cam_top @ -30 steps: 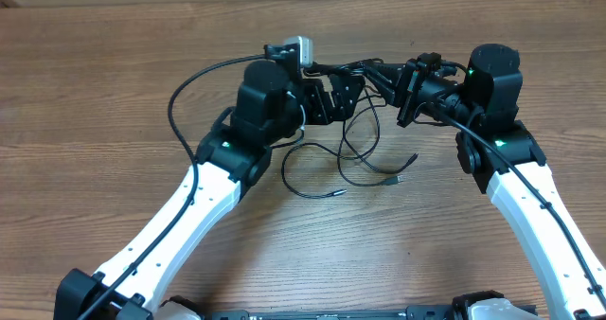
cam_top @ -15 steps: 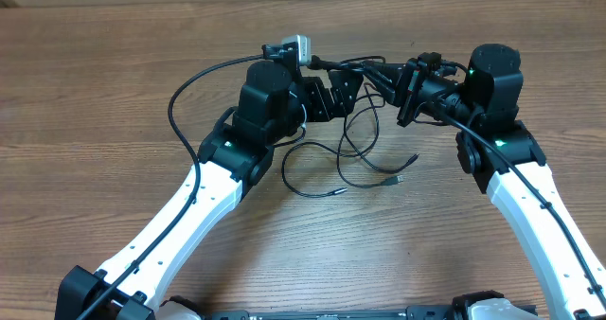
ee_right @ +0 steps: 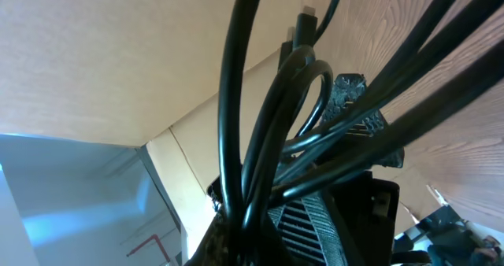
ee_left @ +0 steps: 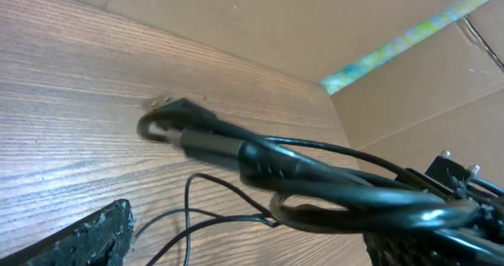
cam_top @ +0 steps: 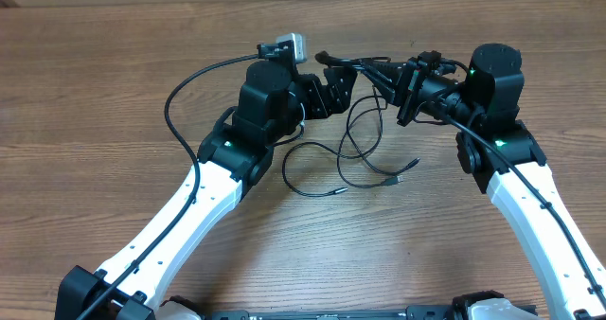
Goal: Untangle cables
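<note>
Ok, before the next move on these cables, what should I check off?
1. Right gripper shut on the cables: ok.
2. Left gripper open: ok.
3. Cables seated deep enough between the left gripper's fingers: cannot tell; the left wrist view only shows the bundle crossing in front.
4. Loose plug ends resting on the table, apart from both arms: ok.
5. Loops separated: not ok, they cross below the grippers.
</note>
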Robot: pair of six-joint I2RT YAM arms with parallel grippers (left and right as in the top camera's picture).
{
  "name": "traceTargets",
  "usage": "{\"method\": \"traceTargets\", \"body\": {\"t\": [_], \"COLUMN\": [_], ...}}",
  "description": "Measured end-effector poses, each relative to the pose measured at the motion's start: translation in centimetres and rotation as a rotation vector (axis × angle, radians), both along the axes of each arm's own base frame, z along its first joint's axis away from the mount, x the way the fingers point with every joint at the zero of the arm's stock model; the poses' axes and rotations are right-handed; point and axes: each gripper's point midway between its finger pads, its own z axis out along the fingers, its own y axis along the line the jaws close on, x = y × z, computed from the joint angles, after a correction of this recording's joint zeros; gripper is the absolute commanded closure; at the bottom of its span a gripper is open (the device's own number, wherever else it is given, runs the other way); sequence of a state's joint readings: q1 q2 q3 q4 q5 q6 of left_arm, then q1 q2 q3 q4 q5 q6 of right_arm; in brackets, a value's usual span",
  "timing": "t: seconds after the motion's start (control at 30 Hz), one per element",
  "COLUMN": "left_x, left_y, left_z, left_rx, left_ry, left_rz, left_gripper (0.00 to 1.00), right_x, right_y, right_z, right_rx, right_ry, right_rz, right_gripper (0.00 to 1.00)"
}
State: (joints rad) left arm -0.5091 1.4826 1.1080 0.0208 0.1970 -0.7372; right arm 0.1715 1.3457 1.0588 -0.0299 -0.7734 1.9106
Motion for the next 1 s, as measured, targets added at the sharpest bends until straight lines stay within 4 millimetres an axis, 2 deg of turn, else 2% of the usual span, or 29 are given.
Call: {"method": "traceTargets", "body": {"t": [0.07,0.2,0.23,0.3,0.33,0.7,1.0], "left_x": [0.0,0.2,0.3,0.4,0.5,0.5,0.2], "left_y": [0.0,0.0,-0.1,-0.2,-0.3,-0.4,-0.3], "left_z": [0.1,0.6,0.9,1.4,1.6,1.8,0.9], "left_rx": [-0.002,-0.016,-0.024,-0.038,-0.045,-0.053,-0.031], "left_ry": [-0.004,-0.022,-0.028,-0.043,-0.049,-0.060,-0.025], "left_rz": [0.000,0.006,0.007,0.009,0.005,-0.002,-0.002], "left_gripper": [0.24,0.62,0.67,0.88,0.96,0.96,0.96], "right_x": [0.0,-0.2,-0.2,-0.3,-0.4,-0.8,-0.9], "right_y": [0.0,0.1,0.2,0.2,0.3,0.8,0.7], "right_z": [0.0,0.0,0.0,0.1,0.1,0.0,-1.1], "right_rx": [0.002,0.004,0.005,0.006,0.007,0.007,-0.027], "right_ry": [0.000,0.001,0.002,0.001,0.001,0.003,0.029], "right_rz": [0.003,0.014,0.016,0.024,0.026,0.048,0.044], "right_gripper": [0.96,0.96,0.96,0.96,0.96,0.96,0.96]}}
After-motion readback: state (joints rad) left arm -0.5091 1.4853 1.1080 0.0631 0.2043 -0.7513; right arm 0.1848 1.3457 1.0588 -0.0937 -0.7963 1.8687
